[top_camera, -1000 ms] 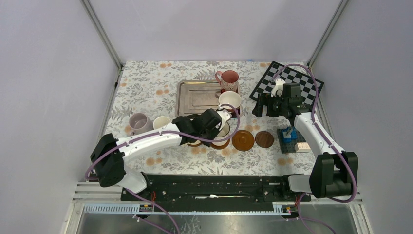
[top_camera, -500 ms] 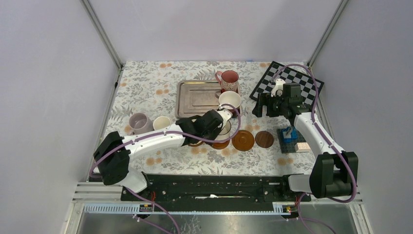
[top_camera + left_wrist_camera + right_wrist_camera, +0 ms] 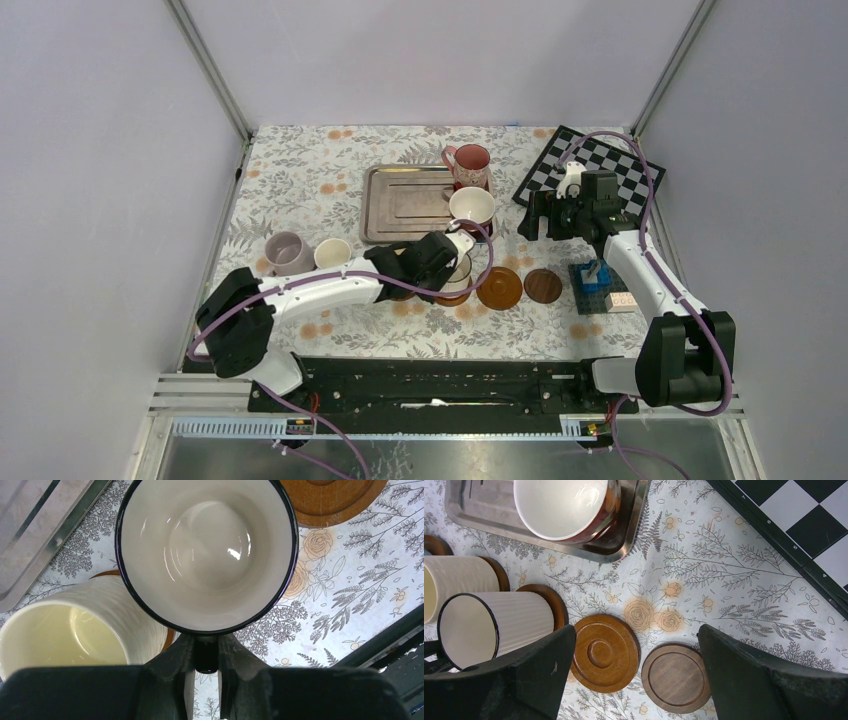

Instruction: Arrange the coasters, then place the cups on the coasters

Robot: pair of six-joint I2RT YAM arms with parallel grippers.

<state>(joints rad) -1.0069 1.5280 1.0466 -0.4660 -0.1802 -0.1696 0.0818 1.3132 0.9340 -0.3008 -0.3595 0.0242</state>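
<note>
The left gripper (image 3: 206,656), clamped on the handle of the black-rimmed white mug (image 3: 207,555), had lowered it beside the cream mug (image 3: 65,630), apparently onto a coaster (image 3: 553,604); release seemed next. Farther out, a light coaster (image 3: 605,652) and a darker coaster (image 3: 675,677) lay bare beneath the right gripper (image 3: 635,630), which hung with its jaws wide apart.

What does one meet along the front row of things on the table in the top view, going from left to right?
lilac-grey cup → cream cup → light brown coaster → dark brown coaster → blue bricks
</note>
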